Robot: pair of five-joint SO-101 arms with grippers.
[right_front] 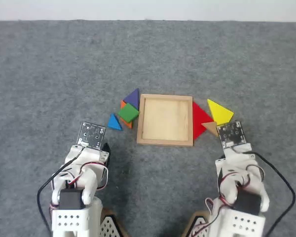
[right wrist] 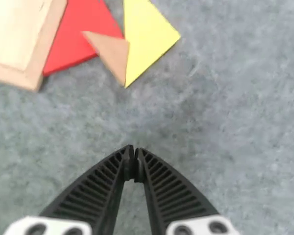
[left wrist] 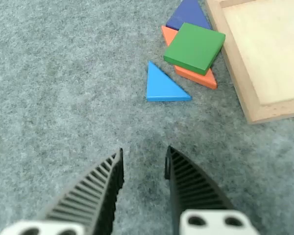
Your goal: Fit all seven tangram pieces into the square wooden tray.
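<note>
The table (right_front: 49,59) wears a grey, felt-like fabric (left wrist: 49,73) of coarse, mottled fibre, spread from the near side to the far side and from left to right. Beyond its far edge runs a pale, whitish strip (right_front: 148,10), plain and unmarked. The light is soft and even, with only faint shadows.
</note>
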